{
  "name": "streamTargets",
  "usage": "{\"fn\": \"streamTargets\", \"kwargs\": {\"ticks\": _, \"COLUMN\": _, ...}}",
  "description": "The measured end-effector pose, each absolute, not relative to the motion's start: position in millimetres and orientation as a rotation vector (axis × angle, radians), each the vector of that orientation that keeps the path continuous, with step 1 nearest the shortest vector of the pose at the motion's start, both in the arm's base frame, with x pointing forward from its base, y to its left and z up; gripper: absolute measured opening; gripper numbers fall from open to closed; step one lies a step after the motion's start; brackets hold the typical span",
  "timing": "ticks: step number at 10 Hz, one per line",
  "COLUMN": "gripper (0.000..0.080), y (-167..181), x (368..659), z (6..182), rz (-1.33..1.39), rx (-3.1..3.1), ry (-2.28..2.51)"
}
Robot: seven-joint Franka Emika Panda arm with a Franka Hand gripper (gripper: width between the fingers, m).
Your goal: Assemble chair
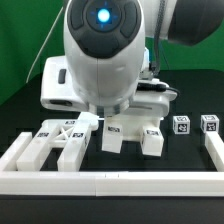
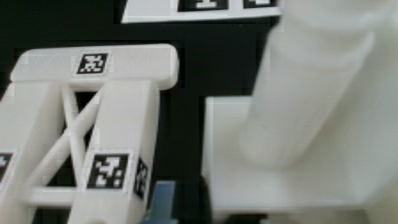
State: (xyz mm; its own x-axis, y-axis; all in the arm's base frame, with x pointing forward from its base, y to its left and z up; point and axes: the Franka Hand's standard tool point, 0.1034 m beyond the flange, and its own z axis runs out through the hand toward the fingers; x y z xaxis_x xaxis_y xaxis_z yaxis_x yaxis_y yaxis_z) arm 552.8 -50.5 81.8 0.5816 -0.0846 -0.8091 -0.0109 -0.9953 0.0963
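Several white chair parts lie within the border rail (image 1: pixel 100 182): cross-braced piece (image 1: pixel 63 138) at the exterior view's left, one two-legged piece centre, small tagged pieces (image 1: pixel 181 125) right. The arm (image 1: pixel 100 50) largely blocks the gripper (image 1: pixel 128 108); I cannot tell whether its fingers are spread or pinching.

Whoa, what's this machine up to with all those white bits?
A robot arm is putting a chair together from loose white plastic parts, and it is bent low over them now. Its gripper hangs just beside the cross-braced piece, which lies flat on the table. The arm's own body mostly hides the gripper, so I can't tell whether it holds anything. The piece with two thick legs is close by, and two small tagged pieces wait on the exterior view's right.
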Motion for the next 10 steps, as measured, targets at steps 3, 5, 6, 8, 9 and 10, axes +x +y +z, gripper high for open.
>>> {"fn": "streamTargets", "kwargs": {"ticks": 3, "gripper": 0.0034, "y": -53, "x": 560, "z": 76.7, "rz": -1.334, "rx": 2.75, "ry": -0.08}}
{"fn": "streamTargets", "kwargs": {"ticks": 5, "gripper": 0.0034, "y": -56, "x": 549, "z": 67.0, "rz": -1.395, "rx": 2.712, "ry": -0.156}}
{"fn": "streamTargets", "kwargs": {"ticks": 6, "gripper": 0.0034, "y": -54, "x": 547, "z": 64.4, "rz": -1.404, "rx": 2.702, "ry": -0.169}}
{"fn": "streamTargets", "kwargs": {"ticks": 8, "gripper": 0.0034, "y": -56, "x": 541, "z": 53.7, "rz": -1.436, "rx": 2.682, "ry": -0.171}}
{"fn": "streamTargets", "kwargs": {"ticks": 9, "gripper": 0.0034, "y": -55, "x": 539, "z": 50.2, "rz": -1.441, "rx": 2.678, "ry": -0.17}}
{"fn": "streamTargets", "kwargs": {"ticks": 10, "gripper": 0.0034, "y": -54, "x": 540, "z": 48.1, "rz": -1.431, "rx": 2.682, "ry": -0.165}}
